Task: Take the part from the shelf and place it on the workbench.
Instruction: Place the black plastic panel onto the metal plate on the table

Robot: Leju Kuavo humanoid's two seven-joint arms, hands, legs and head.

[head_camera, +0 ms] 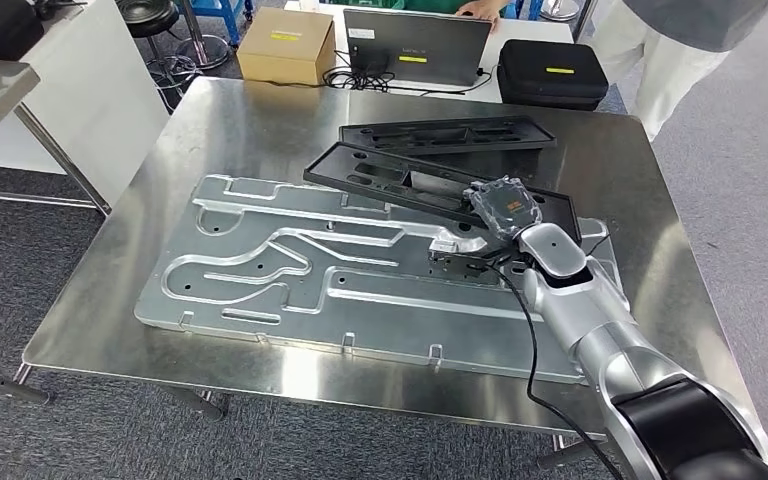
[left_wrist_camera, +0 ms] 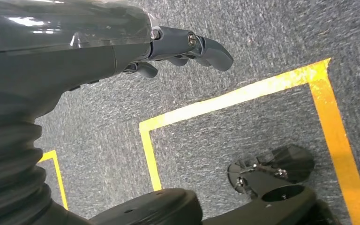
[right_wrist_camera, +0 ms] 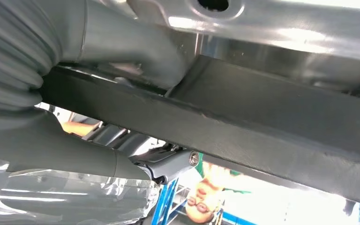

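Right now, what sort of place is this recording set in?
Probably a factory-style test workshop: a steel workbench carrying a stamped metal panel and black plastic parts, with yellow floor tape marking zones.

workshop | steel workbench (head_camera: pixel 260 130) | stamped metal panel (head_camera: pixel 290 270) | floor tape (left_wrist_camera: pixel 243 96)

Stamped plate: a large silver stamped metal plate with raised channels (head_camera: pixel 290 275) lies flat on the steel surface (head_camera: pixel 240 130), covering much of its near half.
Box: a tan cardboard box with a yellow label (head_camera: pixel 286 45) sits beyond the far edge, on a white table.
Laptop: a grey laptop, lid up (head_camera: pixel 415 47), stands just right of the box, with black cables (head_camera: pixel 360 78) trailing beside it.
Case: a black zipped case with a yellow label (head_camera: pixel 552 72) lies right of the laptop.
Person: a person in light trousers (head_camera: pixel 660 60) stands at the far right corner.
Stool: a black stool on a chrome base (head_camera: pixel 165 30) stands at the far left.
Floor: grey carpet (left_wrist_camera: pixel 262 28) marked with yellow tape lines (left_wrist_camera: pixel 243 96).
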